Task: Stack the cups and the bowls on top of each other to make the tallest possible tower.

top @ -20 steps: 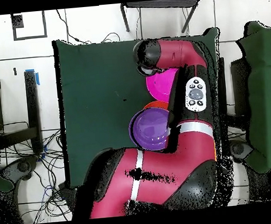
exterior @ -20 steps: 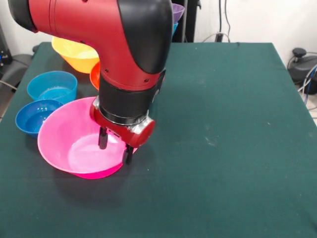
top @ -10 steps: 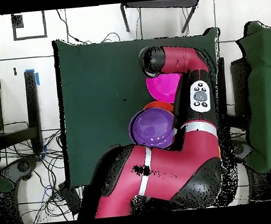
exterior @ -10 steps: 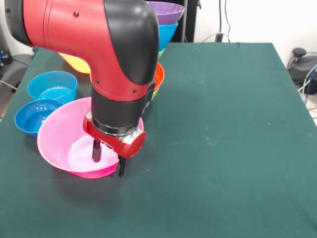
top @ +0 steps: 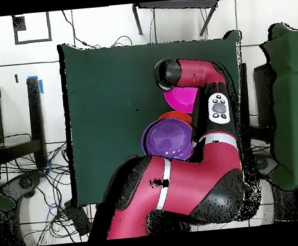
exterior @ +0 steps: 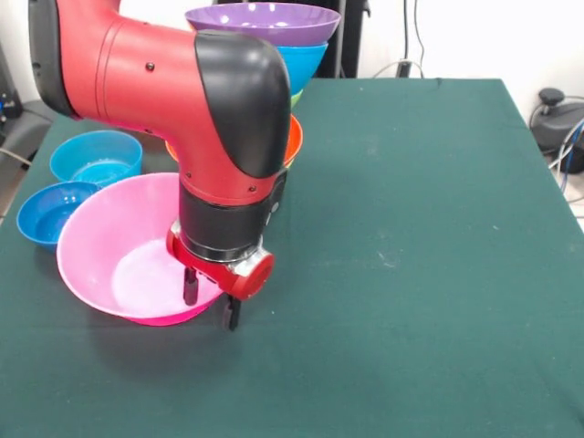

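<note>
Red and black robot arm comes down at left centre of the front view; its gripper (exterior: 210, 306) has the jaws straddling the near-right rim of the large glossy pink plastic bowl (exterior: 119, 265), one finger inside and one outside, not pinching that rim. Pink bowl is tilted, resting on the dark green worktop (exterior: 420, 228) at lower left. Tower (exterior: 278, 73) stands at upper centre behind the arm: shallow purple bowl (exterior: 263, 20) on top, blue bowl (exterior: 306, 62) under it, red-orange bowl (exterior: 292, 139) lower down; lower pieces hidden. Small light-blue straight-sided bowl (exterior: 97, 157) and darker blue bowl (exterior: 53, 212) sit at left edge, just beside the pink bowl. In the overhead view the purple bowl (top: 168, 139) shows at centre, pink bowl (top: 183, 99) just above it.
</note>
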Controlling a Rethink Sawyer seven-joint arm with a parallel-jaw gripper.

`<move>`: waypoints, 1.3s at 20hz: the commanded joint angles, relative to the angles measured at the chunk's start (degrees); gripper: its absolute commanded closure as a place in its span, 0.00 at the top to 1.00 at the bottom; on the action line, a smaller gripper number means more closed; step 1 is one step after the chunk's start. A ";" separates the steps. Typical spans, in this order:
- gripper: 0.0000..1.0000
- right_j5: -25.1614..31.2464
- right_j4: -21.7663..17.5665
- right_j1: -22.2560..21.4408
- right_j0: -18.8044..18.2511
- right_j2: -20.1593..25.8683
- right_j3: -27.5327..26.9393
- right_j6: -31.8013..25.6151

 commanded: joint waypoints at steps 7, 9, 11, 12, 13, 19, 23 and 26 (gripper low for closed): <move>0.00 1.50 -5.07 5.69 -1.28 8.35 1.29 -16.25; 0.00 1.94 -4.86 5.81 -1.46 8.53 0.86 -16.38; 0.00 2.80 -5.25 5.73 -1.16 8.15 -0.15 -16.79; 0.00 3.58 -5.34 5.68 -1.12 8.12 -0.76 -17.32; 0.00 4.52 -5.05 5.41 -1.20 8.26 -0.90 -17.51; 0.00 7.23 -5.09 4.68 -0.73 8.24 -1.40 -18.58; 0.00 9.31 -5.24 5.03 -0.69 8.17 -2.62 -20.24; 0.00 10.95 -4.92 5.14 -0.49 7.82 -3.23 -20.47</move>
